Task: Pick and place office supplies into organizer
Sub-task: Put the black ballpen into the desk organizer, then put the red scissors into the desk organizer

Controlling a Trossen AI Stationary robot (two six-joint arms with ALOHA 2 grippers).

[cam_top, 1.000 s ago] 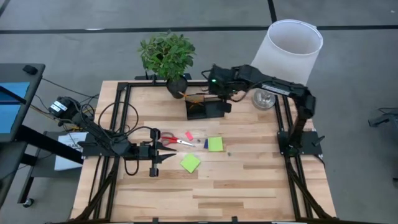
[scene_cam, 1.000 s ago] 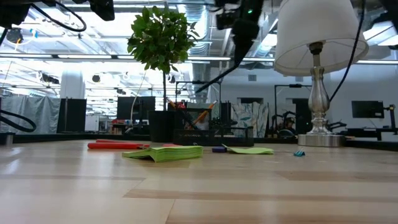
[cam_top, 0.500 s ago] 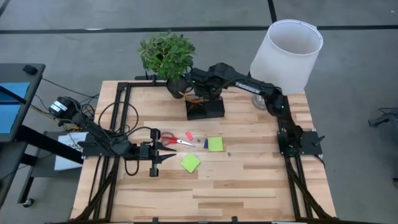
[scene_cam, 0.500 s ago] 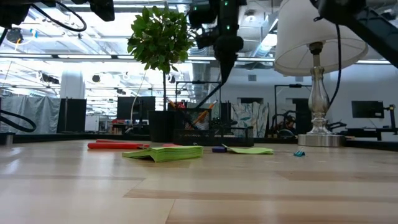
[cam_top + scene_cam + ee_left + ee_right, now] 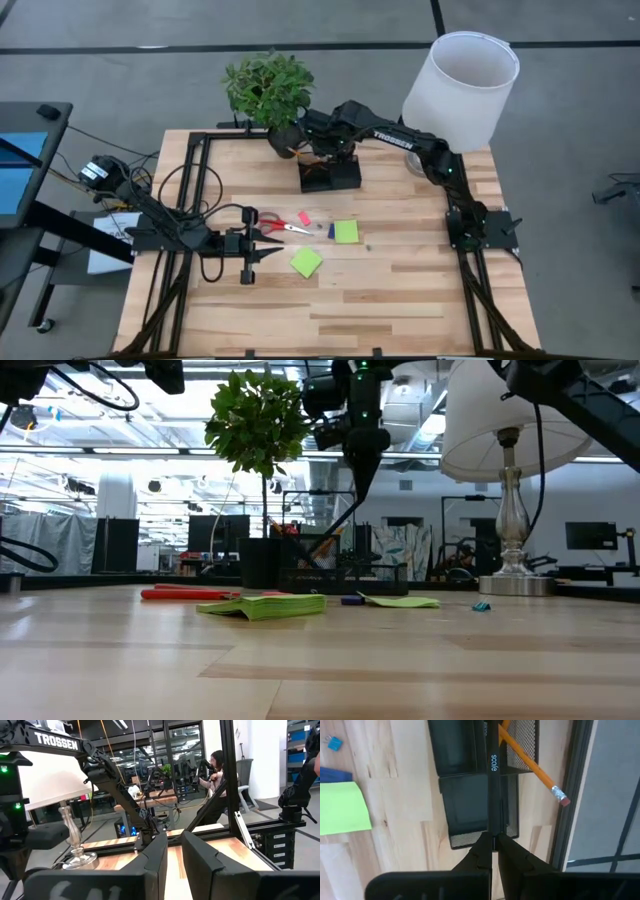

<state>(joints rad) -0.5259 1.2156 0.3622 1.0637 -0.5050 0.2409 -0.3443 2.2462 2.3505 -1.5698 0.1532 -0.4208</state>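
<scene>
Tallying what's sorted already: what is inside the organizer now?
An orange pencil leans out of the organizer's tall mesh section. The right gripper holds a black pen over it. Low trays look empty.

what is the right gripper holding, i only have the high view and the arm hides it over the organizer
Observer: The right gripper is shut on a black pen, gripped at one end; the right wrist view shows this.
Operator: is the pen in the organizer yet
Observer: I cannot tell how deep it sits. In the right wrist view the pen runs over the organizer, towards the mesh section holding an orange pencil.
Operator: what is left on the table
Observer: In the low view the red-handled scissors, two green sticky-note pads and a small blue piece lie on the wood.
Operator: left arm busy
Observer: No, the left gripper waits near the scissors, holding nothing.
</scene>
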